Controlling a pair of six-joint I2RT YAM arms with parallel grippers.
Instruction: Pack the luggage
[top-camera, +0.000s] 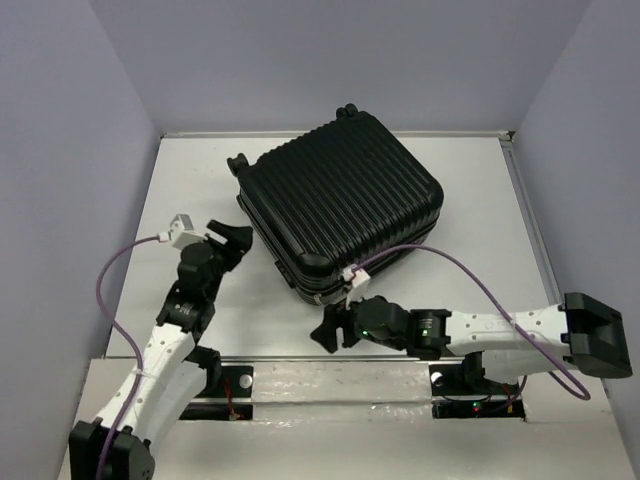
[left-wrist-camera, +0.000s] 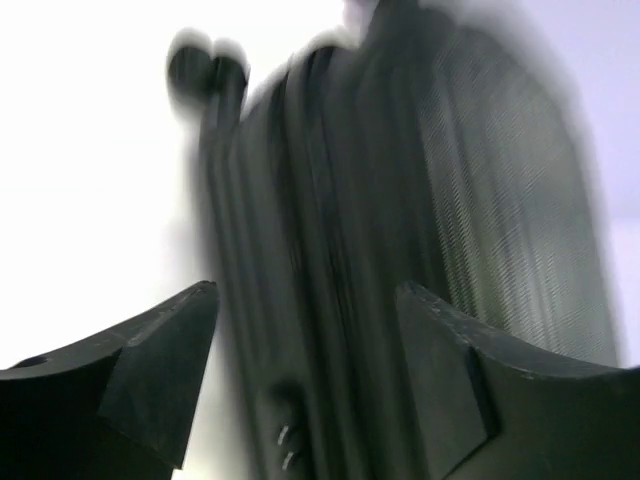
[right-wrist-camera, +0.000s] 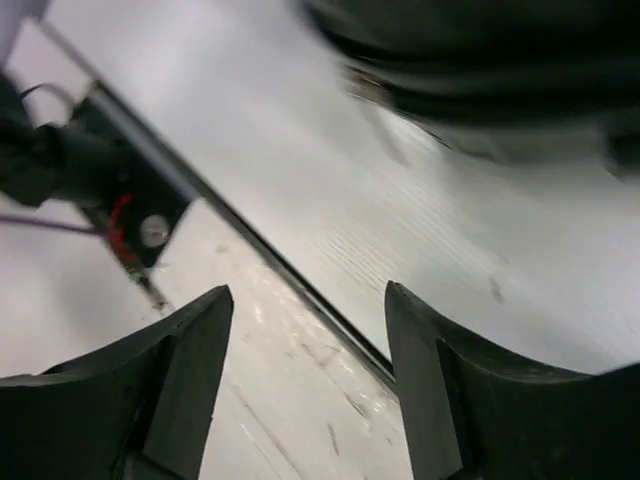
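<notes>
We see the luggage (top-camera: 340, 200) lying flat and shut on the tabletop (top-camera: 195, 185), in the upper centre of the top view, with its caster wheels (top-camera: 238, 160) (small and black) toward the upper left. The left hand (top-camera: 232, 238) sits at centre left, just beside the luggage's left edge. Its fingers are spread wide with nothing between them, and its wrist view shows the ribbed shell blurred ahead. The right hand (top-camera: 328, 333) sits just below the luggage's lower corner, likewise spread and empty, over bare tabletop.
</notes>
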